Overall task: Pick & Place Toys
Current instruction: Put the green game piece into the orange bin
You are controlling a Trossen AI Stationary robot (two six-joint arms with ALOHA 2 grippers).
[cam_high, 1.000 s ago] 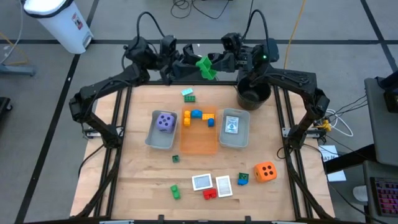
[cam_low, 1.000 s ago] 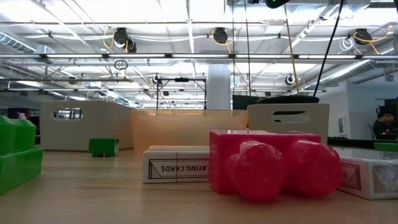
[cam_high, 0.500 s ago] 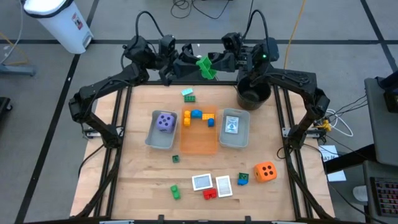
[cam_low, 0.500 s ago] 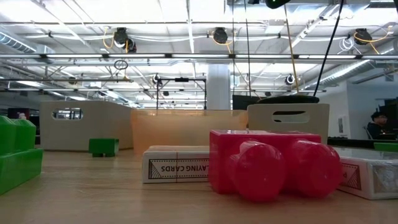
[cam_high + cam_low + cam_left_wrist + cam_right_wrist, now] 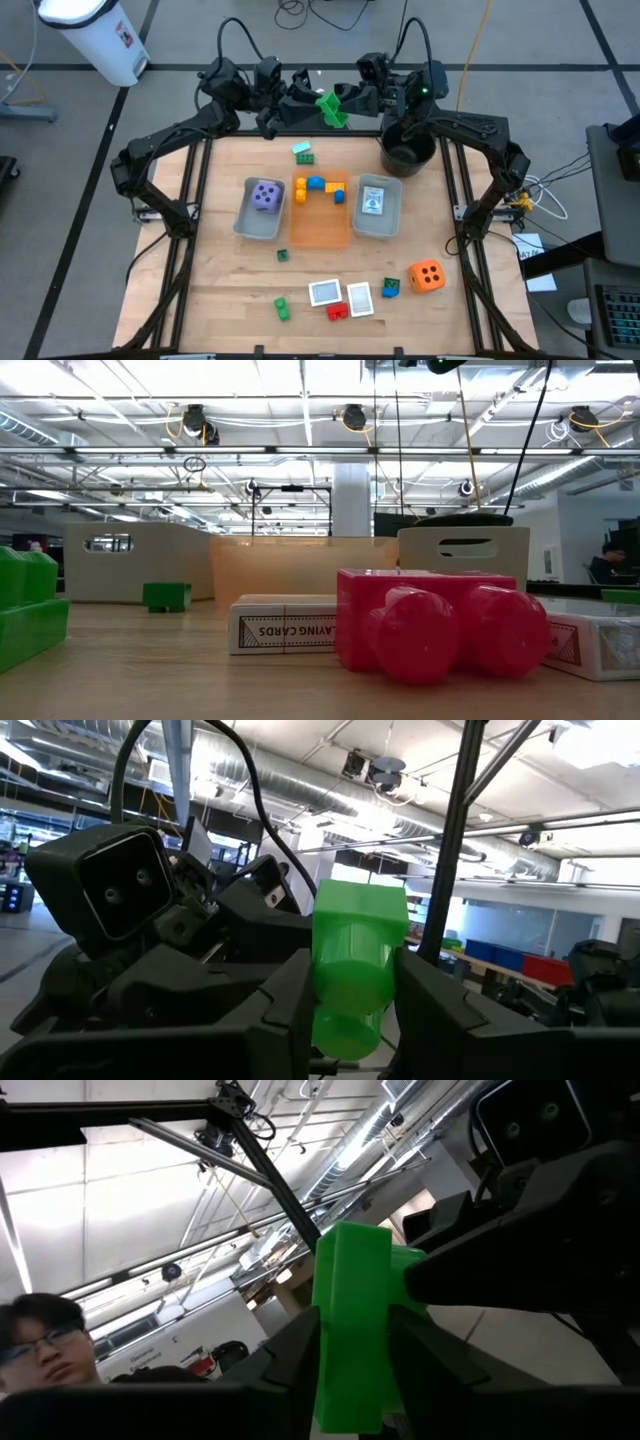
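Our left fingers point(image 5: 290, 1010) are pressing on either side of the green brick point(image 5: 330, 108), and our right fingers point(image 5: 300, 1350) are clamping the same brick from the opposite direction; both grippers are meeting in the air just beyond the far edge of the table point(image 5: 230, 300), the left gripper point(image 5: 308, 100) coming from the far-left corner and the right gripper point(image 5: 350, 100) from the far-right corner, beside the black round bucket point(image 5: 407, 156); in the left wrist view the brick's round studs are pointing towards us between the fingers. On the table, a purple die point(image 5: 265, 197) is sitting in the left grey tray point(image 5: 247, 222); small blue and orange bricks point(image 5: 318, 186) are lying in the orange tray point(image 5: 320, 232) at the middle; a card point(image 5: 373, 201) is resting in the right grey tray point(image 5: 385, 225). Near the front edge, a red brick point(image 5: 430, 622), two cards point(image 5: 340, 294), a green brick point(image 5: 282, 307) and an orange die point(image 5: 427, 275) are lying loose.
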